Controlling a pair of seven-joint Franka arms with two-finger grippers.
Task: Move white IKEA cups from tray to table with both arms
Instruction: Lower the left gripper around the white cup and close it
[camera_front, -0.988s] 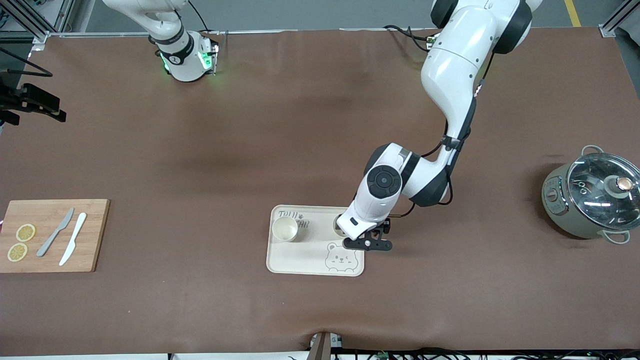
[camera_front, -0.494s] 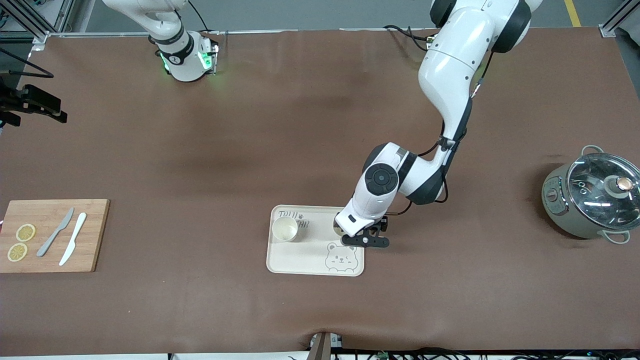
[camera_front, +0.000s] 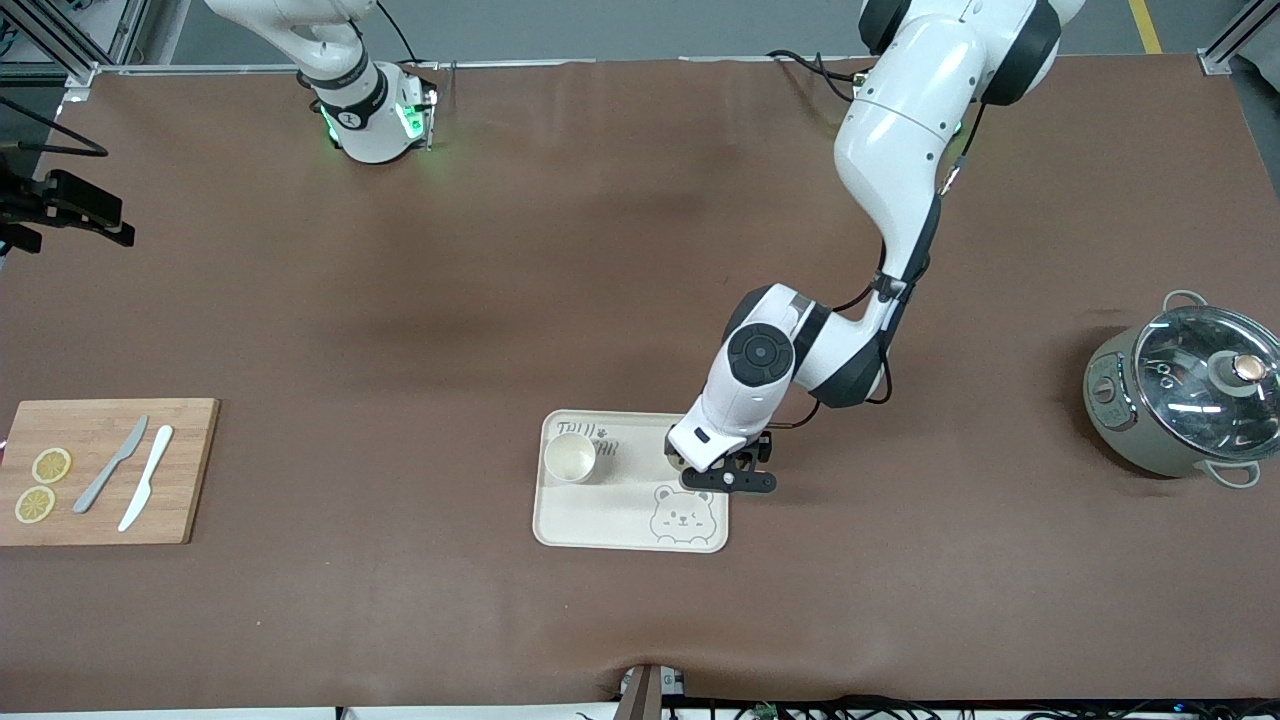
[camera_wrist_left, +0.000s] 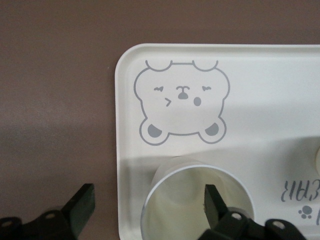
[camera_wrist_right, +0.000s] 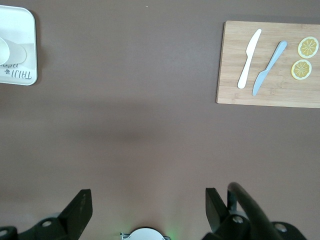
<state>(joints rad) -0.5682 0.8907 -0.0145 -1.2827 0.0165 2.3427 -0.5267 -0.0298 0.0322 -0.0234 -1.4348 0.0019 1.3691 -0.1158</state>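
Observation:
A cream bear-print tray lies on the brown table. One white IKEA cup stands upright on it toward the right arm's end. The second cup stands at the tray's other end, mostly hidden under my left gripper. In the left wrist view this cup stands beside the bear print. My left gripper is open, with one finger over the cup's mouth and the other over the table off the tray's edge. My right gripper is open and empty, waiting high over the table near its base.
A wooden cutting board with two knives and two lemon slices lies at the right arm's end; it also shows in the right wrist view. A grey pot with a glass lid stands at the left arm's end.
My left gripper has shifted slightly toward the right arm's end, over the tray's edge. The cups and the right arm have not moved.

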